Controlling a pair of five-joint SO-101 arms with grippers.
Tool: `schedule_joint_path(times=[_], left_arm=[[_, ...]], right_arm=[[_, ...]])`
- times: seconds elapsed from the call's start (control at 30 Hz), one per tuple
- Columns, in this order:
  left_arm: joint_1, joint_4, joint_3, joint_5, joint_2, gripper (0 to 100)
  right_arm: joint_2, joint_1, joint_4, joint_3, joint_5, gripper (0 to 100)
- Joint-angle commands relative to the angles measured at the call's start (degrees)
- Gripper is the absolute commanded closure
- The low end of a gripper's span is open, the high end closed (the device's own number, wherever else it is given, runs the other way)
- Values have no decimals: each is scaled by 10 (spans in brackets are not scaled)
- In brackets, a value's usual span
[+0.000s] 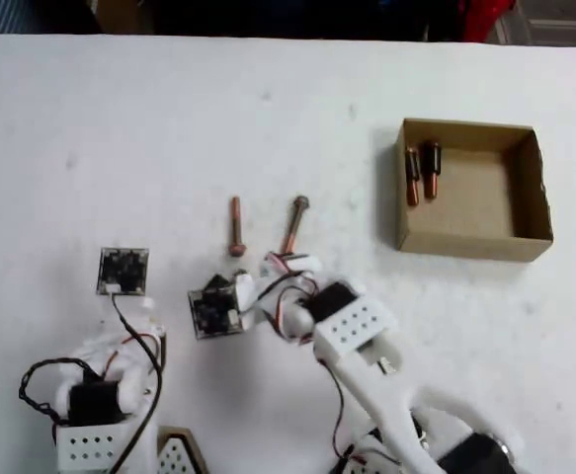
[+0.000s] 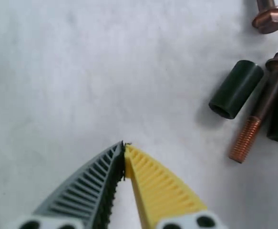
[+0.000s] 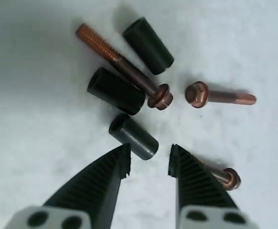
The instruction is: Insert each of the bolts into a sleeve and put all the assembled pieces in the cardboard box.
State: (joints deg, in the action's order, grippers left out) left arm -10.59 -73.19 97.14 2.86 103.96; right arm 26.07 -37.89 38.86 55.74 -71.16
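Left gripper: shut tip to tip and empty, over bare table at the near left. Just to its right a long bolt lies between two sleeves. You need it open before it can help. If it goes in as it is, I judge it will only shove parts around.

Middle: right gripper is partly open and empty, with a finger on either side of the end of the nearest sleeve, which lies on its side.
- The sleeve is smooth and round and would be gripped near its end, so it may roll or squirt out when you close.
- One finger hangs over another bolt, so lowering there could pin or kick it.
- The long bolt and its two sleeves are packed tight, touching or nearly so. A nudge would likely scatter them.
- At insertion, the threads could catch on the sleeve rim if the bolt tilts.

Far right: cardboard box holds two assembled pieces, well apart from the loose parts. With a slack grip you could drop a piece on the carry.

Table: white, matte, faintly speckled. Beyond its far edge the room is dark, with a red object at the far right.
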Motion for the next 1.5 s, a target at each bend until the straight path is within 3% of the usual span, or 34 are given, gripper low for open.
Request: schedule_joint_path(times=[0.0,0.23,0.83,0.93,1.33,1.47], left_arm=[[-6,-3,-2,5,4,973],[-6,-3,-2,5,4,973],[-6,-3,-2,6,4,973],[-6,-2,-2,6,4,973],[-6,-2,-2,6,4,973],[-6,-2,-2,6,4,973]], right_arm=[[-39,3,-10,-37,-6,878],[-81,-8,-11,-39,-69,882],[-211,7,-84,-69,-75,903],[-211,12,-84,-70,-75,985],[-160,15,-79,-68,-70,981],[-73,15,-6,-71,-53,981]])
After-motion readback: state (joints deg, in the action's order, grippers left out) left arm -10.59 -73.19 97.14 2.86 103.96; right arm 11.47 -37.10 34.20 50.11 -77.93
